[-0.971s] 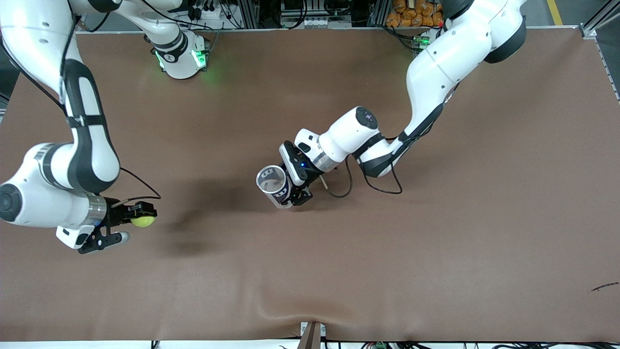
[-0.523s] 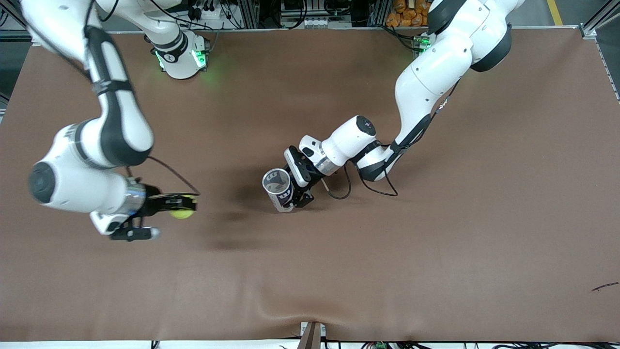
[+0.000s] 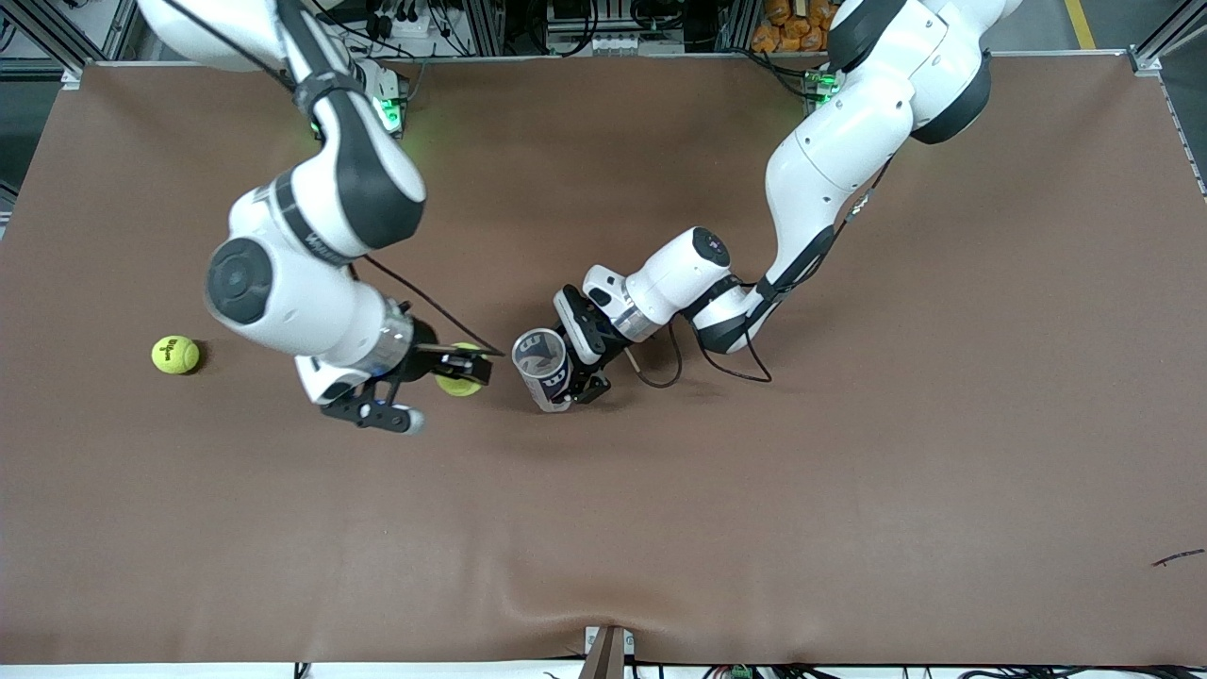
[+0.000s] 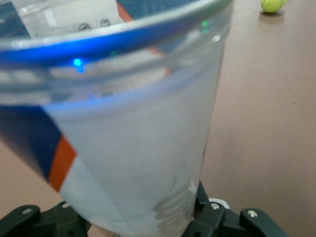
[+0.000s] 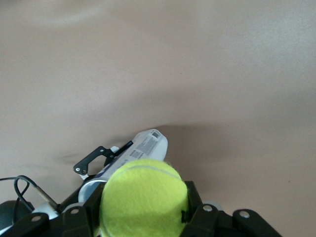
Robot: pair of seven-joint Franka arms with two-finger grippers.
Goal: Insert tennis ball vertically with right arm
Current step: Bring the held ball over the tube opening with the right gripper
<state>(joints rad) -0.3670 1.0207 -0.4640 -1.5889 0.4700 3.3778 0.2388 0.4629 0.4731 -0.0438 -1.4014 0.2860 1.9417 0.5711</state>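
Observation:
My right gripper (image 3: 459, 369) is shut on a yellow-green tennis ball (image 3: 456, 382) and holds it over the table, close beside the open mouth of a clear ball can (image 3: 544, 365). The ball shows at the bottom of the right wrist view (image 5: 143, 197), with the can (image 5: 129, 155) just past it. My left gripper (image 3: 575, 377) is shut on the can, which has a blue and orange label and stands tilted with its mouth up. The can's wall (image 4: 128, 128) fills the left wrist view. A second tennis ball (image 3: 175, 355) lies on the table toward the right arm's end.
The brown table cover (image 3: 849, 471) has a raised wrinkle at its near edge (image 3: 603, 604). A cable (image 3: 660, 363) loops from the left wrist. The second ball also shows small in the left wrist view (image 4: 272, 5).
My right arm has swung toward the can with the tennis ball in its gripper, uncovering the second ball on the table. The left gripper with the can has barely shifted.

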